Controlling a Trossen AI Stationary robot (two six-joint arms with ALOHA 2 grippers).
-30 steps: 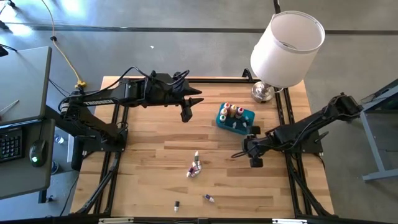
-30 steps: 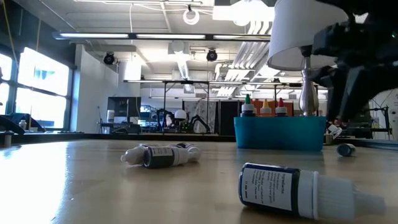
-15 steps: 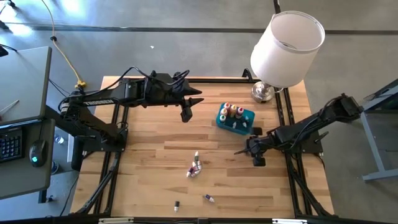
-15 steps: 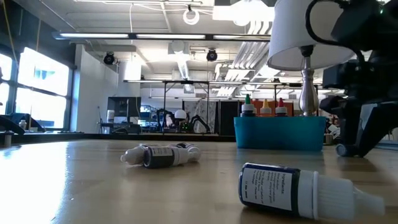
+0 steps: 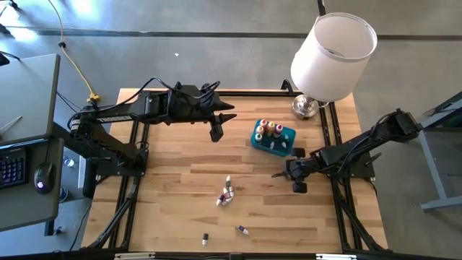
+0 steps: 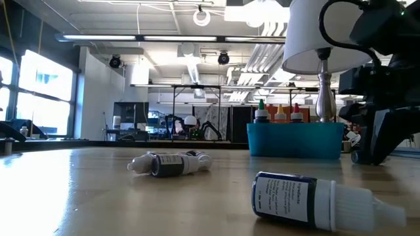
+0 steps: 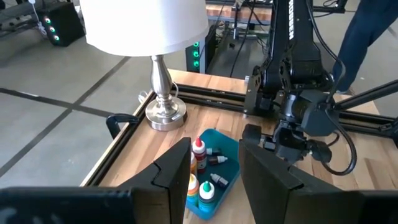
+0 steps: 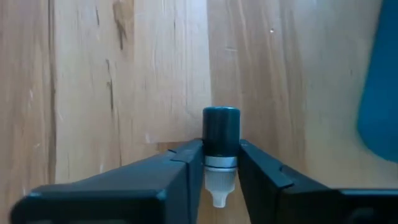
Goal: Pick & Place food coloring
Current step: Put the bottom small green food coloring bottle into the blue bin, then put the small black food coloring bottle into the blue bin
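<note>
Food coloring bottles stand upright in the teal bin (image 5: 274,136), which also shows in the low view (image 6: 295,139) and the left wrist view (image 7: 211,177). More bottles lie on their sides on the wood: a small cluster (image 5: 227,193) (image 6: 170,164), one dark bottle (image 5: 242,230) (image 6: 315,200), and a tiny one (image 5: 205,237). My right gripper (image 5: 278,175) (image 8: 221,152) is down at table height just near of the bin, shut on a small dark bottle (image 8: 221,130). My left gripper (image 5: 215,131) (image 7: 214,171) hangs open above the far middle of the table, left of the bin. My right gripper pinches the small dark bottle between its two fingers (image 8: 186,158), at the pale neck (image 8: 220,163) just behind the whitish dropper tip. The fingers point steeply down onto the bottle from above. I cannot tell whether the bottle is off the wood.
A table lamp with a white shade (image 5: 333,54) and silver foot (image 5: 306,108) stands at the far right corner behind the bin. Black frame rails (image 5: 332,137) run along the table's edges. Bare wood lies between the bin and the bottle cluster.
My right gripper has come down from above the table to table height at the small dark bottle near the bin, shifting slightly toward the far edge; its fingers now stand around where the bottle lay. The left arm, the bin and the other bottles have kept still.
</note>
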